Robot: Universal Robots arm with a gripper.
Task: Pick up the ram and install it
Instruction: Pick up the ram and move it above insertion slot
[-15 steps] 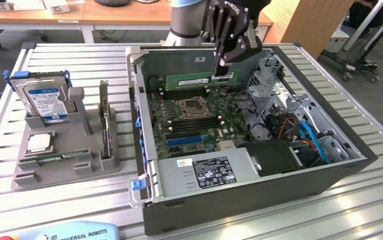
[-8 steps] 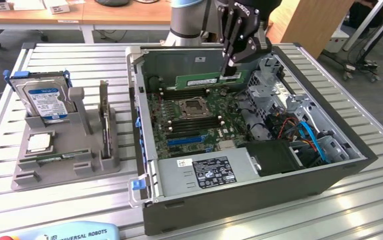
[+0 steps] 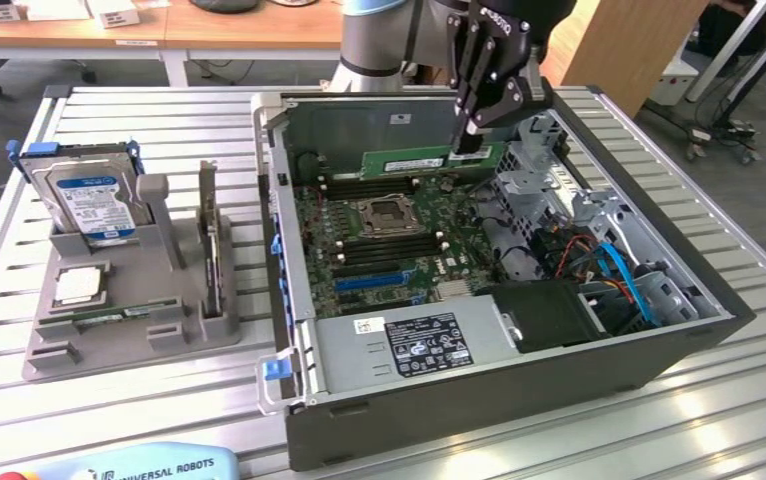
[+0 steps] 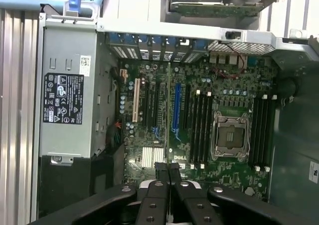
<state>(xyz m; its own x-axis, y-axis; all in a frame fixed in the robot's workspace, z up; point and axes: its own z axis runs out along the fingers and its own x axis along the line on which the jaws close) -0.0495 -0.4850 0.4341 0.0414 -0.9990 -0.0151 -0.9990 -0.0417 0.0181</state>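
Slatted metal tabletop (image 3: 116, 400) in a workshop, wooden desks along the far side. At its centre, an open computer case (image 3: 490, 400) lying on its side, motherboard (image 3: 397, 240) exposed. Toward the exterior view's left, a grey holder (image 3: 130, 335) carrying a hard drive (image 3: 90, 195) with a blue label and a second green stick (image 3: 207, 235), standing on edge and untouched.

End effector (image 3: 467, 148) over the far part of the case, clenched on the ram (image 3: 417, 160). Ram held level and lengthwise, gripped near one end, hanging clear above the board. In the wrist view, seen as a thin edge (image 4: 169, 115) running out from the end effector (image 4: 168, 171). Parallel to the black memory slots (image 4: 199, 130) beside the processor socket (image 4: 230, 135), but off to one side of them.

Step in hand, by judgement: pickup done, carry toward the slots under way, seating not yet done. Next move likely calling for:
- a sideways shift to bring the edge directly over one empty slot
- the notch matched to the slot
- a straight push down with no tilt

Latch positions on the slots too small to tell.
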